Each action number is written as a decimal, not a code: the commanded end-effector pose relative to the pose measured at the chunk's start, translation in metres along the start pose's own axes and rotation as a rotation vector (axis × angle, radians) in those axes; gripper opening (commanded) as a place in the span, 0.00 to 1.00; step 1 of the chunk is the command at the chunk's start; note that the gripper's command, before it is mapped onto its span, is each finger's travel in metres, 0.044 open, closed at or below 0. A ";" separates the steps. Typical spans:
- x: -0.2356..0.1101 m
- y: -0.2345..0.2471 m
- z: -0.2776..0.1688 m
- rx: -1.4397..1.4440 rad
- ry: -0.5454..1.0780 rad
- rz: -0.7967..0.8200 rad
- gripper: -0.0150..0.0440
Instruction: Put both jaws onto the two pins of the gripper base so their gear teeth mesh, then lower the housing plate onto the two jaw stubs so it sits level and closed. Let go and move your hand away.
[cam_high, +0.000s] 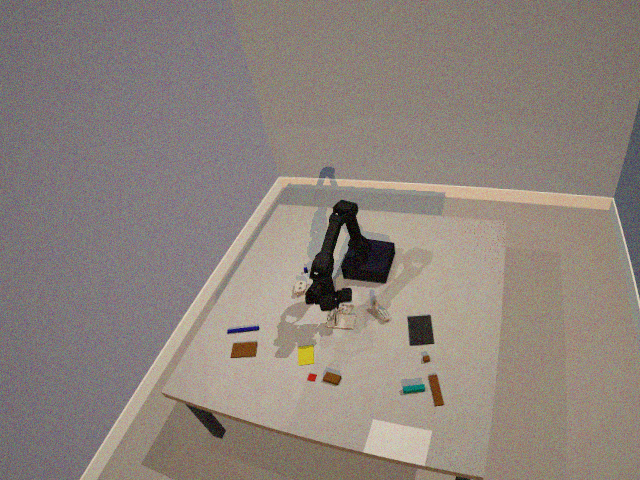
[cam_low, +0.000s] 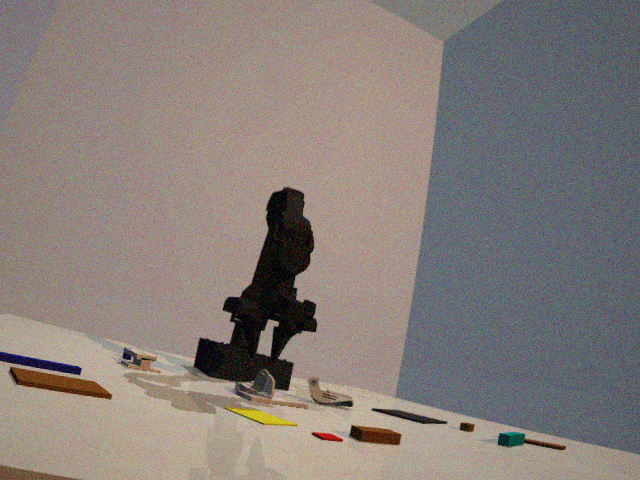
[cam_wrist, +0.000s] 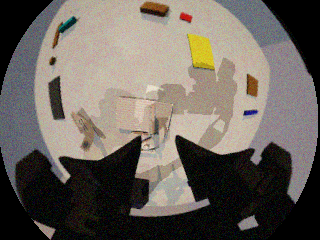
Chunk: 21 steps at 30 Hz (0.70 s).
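The tan gripper base (cam_high: 342, 323) (cam_low: 281, 401) (cam_wrist: 132, 111) lies flat in the middle of the table. One pale jaw (cam_high: 345, 310) (cam_low: 264, 383) (cam_wrist: 161, 127) stands tilted on its near end. The second jaw (cam_high: 378, 311) (cam_low: 328, 397) (cam_wrist: 86, 129) lies loose on the table to the right of the base. A small tan piece with a blue part (cam_high: 299, 285) (cam_low: 138, 358), perhaps the housing plate, lies to the left by the arm. My gripper (cam_high: 333, 305) (cam_low: 261, 355) (cam_wrist: 158, 139) is open and empty, hanging just above the jaw on the base.
The black robot mount (cam_high: 368, 260) stands behind the base. Scattered around are a yellow tile (cam_high: 305, 354), a red chip (cam_high: 311, 377), brown blocks (cam_high: 331, 377) (cam_high: 243, 349), a blue bar (cam_high: 242, 329), a dark plate (cam_high: 420, 329), a teal block (cam_high: 413, 386) and a brown bar (cam_high: 435, 389).
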<state>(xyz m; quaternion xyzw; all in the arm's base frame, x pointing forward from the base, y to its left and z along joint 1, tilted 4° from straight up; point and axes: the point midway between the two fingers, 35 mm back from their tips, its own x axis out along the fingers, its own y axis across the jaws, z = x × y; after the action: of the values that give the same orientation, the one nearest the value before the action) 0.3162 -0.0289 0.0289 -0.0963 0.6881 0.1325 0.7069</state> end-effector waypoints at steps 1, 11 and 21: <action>-0.010 0.002 -0.003 -0.007 0.008 0.009 0.63; -0.005 0.000 0.000 0.000 -0.002 -0.001 0.25; -0.005 0.000 0.000 0.000 -0.002 -0.001 0.25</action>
<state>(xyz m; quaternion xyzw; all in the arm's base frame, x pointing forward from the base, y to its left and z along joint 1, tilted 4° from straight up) 0.3157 -0.0291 0.0336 -0.0965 0.6879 0.1326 0.7071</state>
